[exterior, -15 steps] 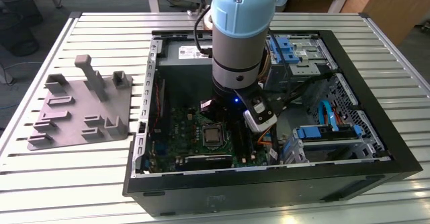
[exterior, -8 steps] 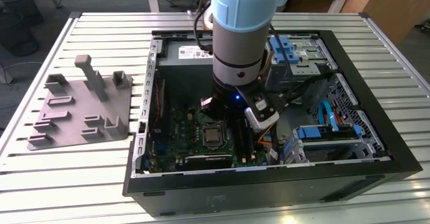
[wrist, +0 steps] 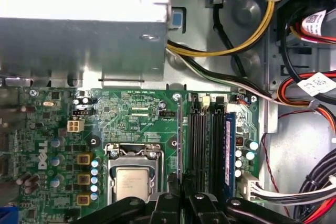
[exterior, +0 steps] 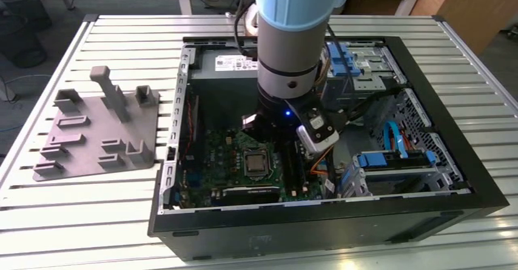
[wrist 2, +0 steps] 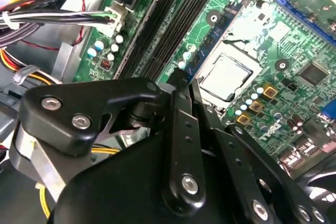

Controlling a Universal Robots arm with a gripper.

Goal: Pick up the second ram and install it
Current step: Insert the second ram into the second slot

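The black two-fingered gripper (wrist: 182, 190) has its jaws drawn almost together, pinching the thin flat memory stick (wrist: 180, 140), a dark sliver seen edge-on in the first wrist view. The stick sits over the green motherboard (wrist: 131, 114), between the square silver processor (wrist: 131, 182) and the long black memory slots (wrist: 198, 140). Around them lies the open black computer case (exterior: 453, 185) on a white slatted table (exterior: 48, 221).

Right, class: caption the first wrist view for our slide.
Gripper above the motherboard, near the processor socket and the black memory slots.
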